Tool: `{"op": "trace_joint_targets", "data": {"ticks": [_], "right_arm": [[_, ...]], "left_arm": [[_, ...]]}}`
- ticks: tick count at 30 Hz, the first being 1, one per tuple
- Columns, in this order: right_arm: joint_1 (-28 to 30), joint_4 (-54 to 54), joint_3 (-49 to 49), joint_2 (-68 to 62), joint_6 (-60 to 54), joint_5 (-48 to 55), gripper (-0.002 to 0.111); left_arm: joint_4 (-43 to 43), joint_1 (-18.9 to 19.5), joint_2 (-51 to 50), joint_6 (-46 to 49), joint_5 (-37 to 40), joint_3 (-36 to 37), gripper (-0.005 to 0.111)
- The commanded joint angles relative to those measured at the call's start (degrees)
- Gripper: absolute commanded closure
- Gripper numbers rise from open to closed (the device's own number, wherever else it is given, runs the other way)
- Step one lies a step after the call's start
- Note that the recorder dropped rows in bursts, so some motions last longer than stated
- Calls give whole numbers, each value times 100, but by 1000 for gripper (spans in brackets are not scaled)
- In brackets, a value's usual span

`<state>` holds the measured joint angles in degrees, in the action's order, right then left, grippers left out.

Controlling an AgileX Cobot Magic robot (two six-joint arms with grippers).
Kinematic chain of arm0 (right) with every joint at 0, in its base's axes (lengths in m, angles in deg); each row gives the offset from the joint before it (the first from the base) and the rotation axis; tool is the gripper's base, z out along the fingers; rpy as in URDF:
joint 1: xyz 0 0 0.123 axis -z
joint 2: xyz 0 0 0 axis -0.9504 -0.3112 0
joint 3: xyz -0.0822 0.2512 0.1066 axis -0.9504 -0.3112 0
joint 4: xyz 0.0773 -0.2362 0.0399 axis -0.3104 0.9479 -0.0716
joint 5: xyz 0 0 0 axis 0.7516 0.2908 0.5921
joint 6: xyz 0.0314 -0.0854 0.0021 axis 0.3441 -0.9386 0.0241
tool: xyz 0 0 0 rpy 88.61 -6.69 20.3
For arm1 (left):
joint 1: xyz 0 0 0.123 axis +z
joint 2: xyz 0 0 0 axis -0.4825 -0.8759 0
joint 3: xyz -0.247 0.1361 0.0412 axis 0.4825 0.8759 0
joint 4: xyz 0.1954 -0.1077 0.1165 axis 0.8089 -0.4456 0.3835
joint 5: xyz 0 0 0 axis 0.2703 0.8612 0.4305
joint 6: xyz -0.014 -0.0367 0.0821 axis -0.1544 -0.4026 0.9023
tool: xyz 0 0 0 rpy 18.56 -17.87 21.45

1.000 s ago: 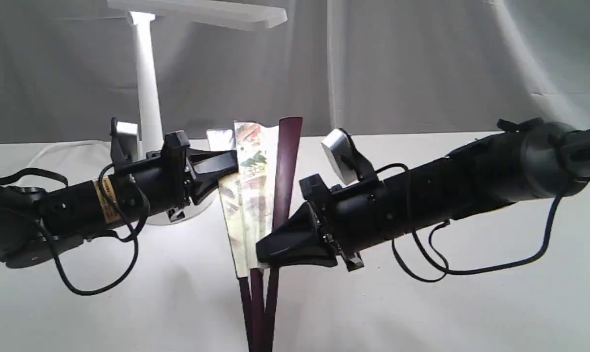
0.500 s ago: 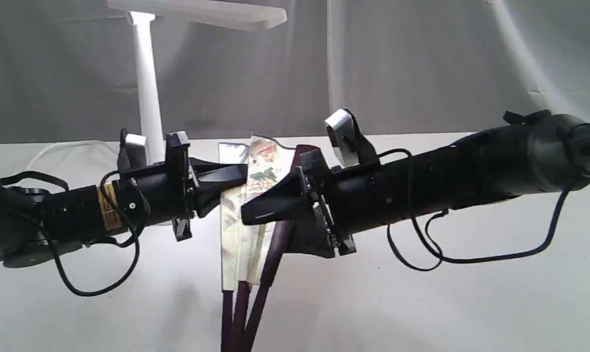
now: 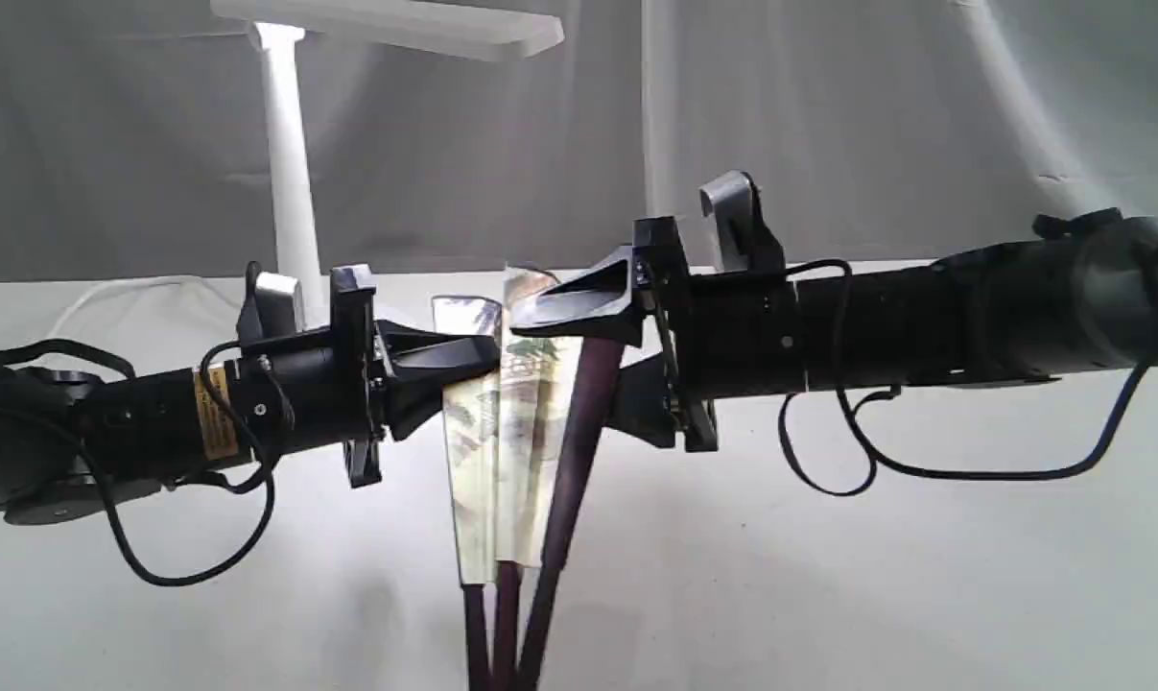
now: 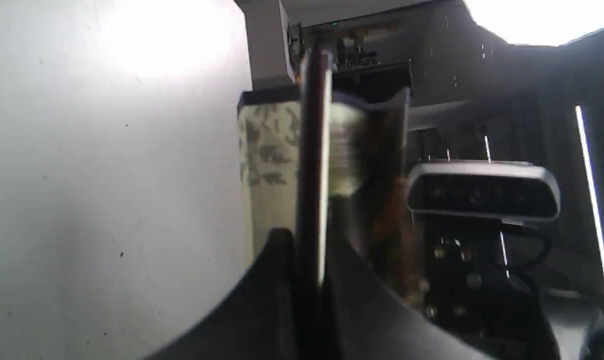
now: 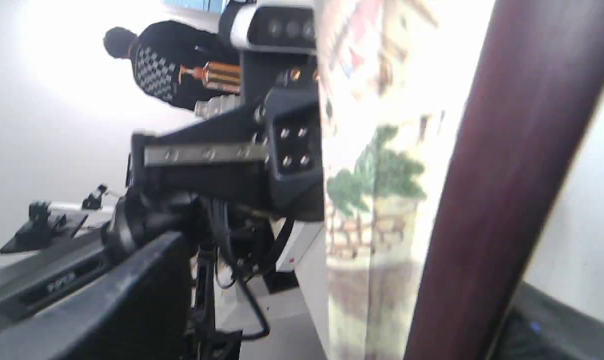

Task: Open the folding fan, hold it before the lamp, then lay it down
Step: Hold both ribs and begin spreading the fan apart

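Note:
The folding fan stands upright and only partly spread, showing a few painted cream pleats and a maroon guard on its right; its pivot end runs off the bottom edge. My left gripper is shut on the fan's left guard, seen edge-on between its fingers. My right gripper is open, one finger above and one below, with the maroon guard passing loosely between them. The white lamp stands lit at the back left, its bar head above the left arm.
A white cloth covers the table, and a grey curtain hangs behind. The lamp's cable trails left across the cloth. Loose black cables hang under both arms. The right arm's body stretches across the right half.
The right gripper let go of the maroon guard near the ribs, opened, rose and turned slightly beside the fan's upper part. The left gripper kept its hold and sank slightly.

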<state>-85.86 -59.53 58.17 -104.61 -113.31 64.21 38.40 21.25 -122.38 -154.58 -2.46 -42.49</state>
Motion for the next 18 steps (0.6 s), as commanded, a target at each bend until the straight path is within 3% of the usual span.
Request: {"op": "trace_joint_targets", "data": {"ticks": [1, 6, 12, 18], "right_arm": [[78, -276, 1, 58, -49, -421, 46], [78, -386, 1, 58, -49, -750, 59], [78, -373, 1, 58, -122, -775, 64], [78, -348, 1, 58, -434, -912, 92]], "left_arm": [[121, -37, 12, -17, -112, -7, 107], [184, -37, 12, -90, -112, -7, 107], [377, -37, 12, -122, -112, -7, 107], [722, -37, 12, -216, -112, -7, 107]]}}
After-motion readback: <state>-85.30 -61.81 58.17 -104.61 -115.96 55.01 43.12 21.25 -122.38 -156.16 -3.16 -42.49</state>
